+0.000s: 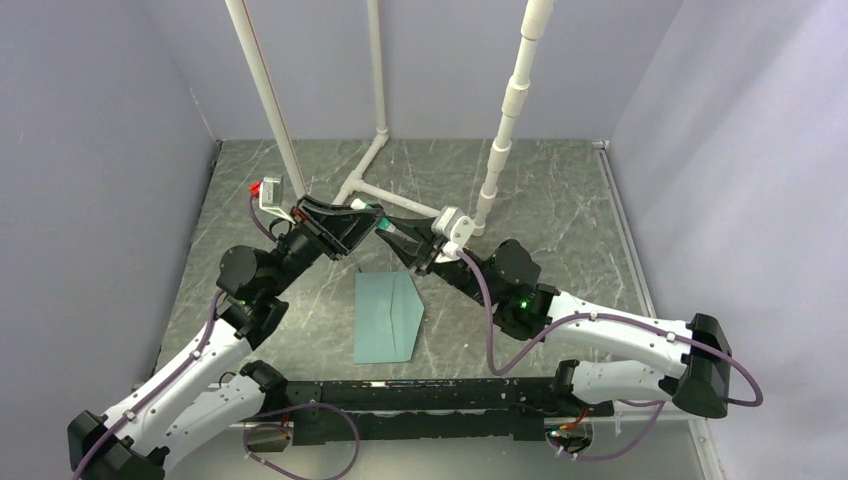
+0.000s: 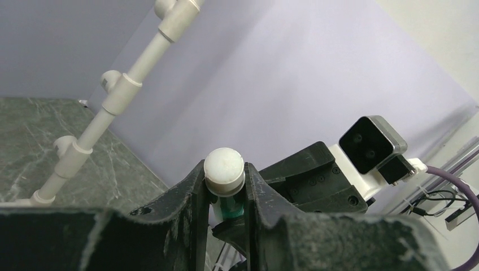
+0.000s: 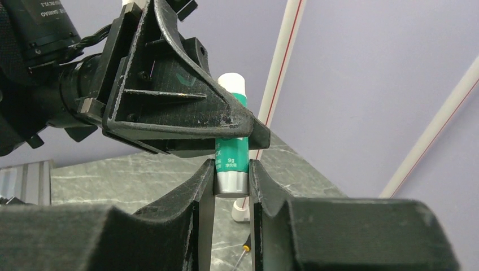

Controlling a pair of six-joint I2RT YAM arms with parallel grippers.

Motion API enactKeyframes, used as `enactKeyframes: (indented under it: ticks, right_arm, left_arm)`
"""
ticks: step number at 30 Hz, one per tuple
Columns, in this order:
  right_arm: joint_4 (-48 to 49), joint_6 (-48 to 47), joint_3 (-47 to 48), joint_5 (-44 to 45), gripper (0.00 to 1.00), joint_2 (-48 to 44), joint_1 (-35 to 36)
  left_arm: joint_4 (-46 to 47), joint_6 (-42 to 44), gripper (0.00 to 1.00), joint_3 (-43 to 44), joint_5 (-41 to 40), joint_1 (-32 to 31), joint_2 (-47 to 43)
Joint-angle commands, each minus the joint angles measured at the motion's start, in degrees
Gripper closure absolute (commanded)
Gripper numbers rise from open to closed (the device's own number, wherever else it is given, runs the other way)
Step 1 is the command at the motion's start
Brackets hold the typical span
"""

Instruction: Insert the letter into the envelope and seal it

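The pale teal envelope (image 1: pixel 388 318) lies flat on the marble table in front of both arms, its flap side pointing right. The letter is out of view. Above the table, further back than the envelope, both grippers meet on a green glue stick (image 3: pixel 232 152). My left gripper (image 2: pixel 225 183) is shut just below its white cap (image 2: pixel 224 167). My right gripper (image 3: pixel 232 183) is shut on its silver base. From above, the left gripper (image 1: pixel 368 217) and the right gripper (image 1: pixel 392 228) point tip to tip, with the glue stick (image 1: pixel 379 213) between them.
A white pipe frame (image 1: pixel 372 160) stands at the back of the table, with a jointed white post (image 1: pixel 508 110) to its right. A small red and white part (image 1: pixel 266 190) sits on my left wrist. Purple walls enclose the table on three sides.
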Motion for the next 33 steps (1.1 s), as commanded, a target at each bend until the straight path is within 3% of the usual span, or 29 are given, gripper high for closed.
enactKeyframes:
  ticks: [1, 5, 8, 13, 18, 22, 24, 27, 28, 29, 31, 33]
  right_arm:
    - [5.3, 2.1, 0.9, 3.9, 1.00, 1.0, 0.3]
    - [-4.1, 8.1, 3.3, 1.6, 0.96, -1.1, 0.2]
    - [-13.3, 11.6, 6.5, -2.8, 0.99, -2.5, -0.2]
    - [-22.6, 19.2, 9.5, -18.7, 1.00, -3.7, -1.2]
    - [-22.3, 28.6, 10.3, -35.1, 1.00, -2.4, -2.0]
    - [-15.9, 37.7, 9.6, -42.9, 1.00, -1.5, -2.1]
    - [-11.3, 41.5, 8.7, -45.0, 1.00, -2.1, -2.2]
    - [-11.8, 41.8, 8.1, -40.8, 1.00, -4.1, -2.1]
    - [-14.1, 40.1, 8.1, -37.6, 0.92, -4.9, -2.2]
    - [-16.3, 38.4, 8.0, -32.2, 0.73, -5.7, -2.2]
    - [-18.6, 34.5, 6.5, -25.8, 0.43, -7.6, -2.1]
    - [-18.6, 31.5, 4.1, -20.4, 0.28, -9.1, -2.1]
  left_arm:
    - [2.8, -0.3, 0.97, -0.2, 1.0, -0.2, -0.2]
    - [1.4, 2.5, 0.98, -0.2, 1.2, -0.2, -1.8]
    - [1.5, 5.8, 0.98, 0.4, 4.5, -0.2, -2.5]
    - [0.3, 15.0, 0.98, 2.5, 14.8, -0.2, -3.1]
    - [1.8, 21.8, 0.98, 4.2, 28.5, -0.2, -3.3]
    - [4.0, 22.4, 0.98, 7.0, 39.4, -0.3, -1.6]
    - [3.6, 22.4, 0.97, 7.6, 40.1, -0.3, -1.7]
    - [2.5, 22.1, 0.98, 6.9, 36.1, -0.3, -2.8]
    - [1.7, 21.8, 0.98, 6.6, 33.5, -0.2, -3.3]
    - [1.0, 21.4, 0.97, 6.2, 31.1, -0.3, -3.8]
    - [-0.2, 19.9, 0.98, 5.1, 24.5, -0.2, -4.8]
    - [-0.3, 17.3, 0.98, 3.7, 19.2, -0.3, -5.7]
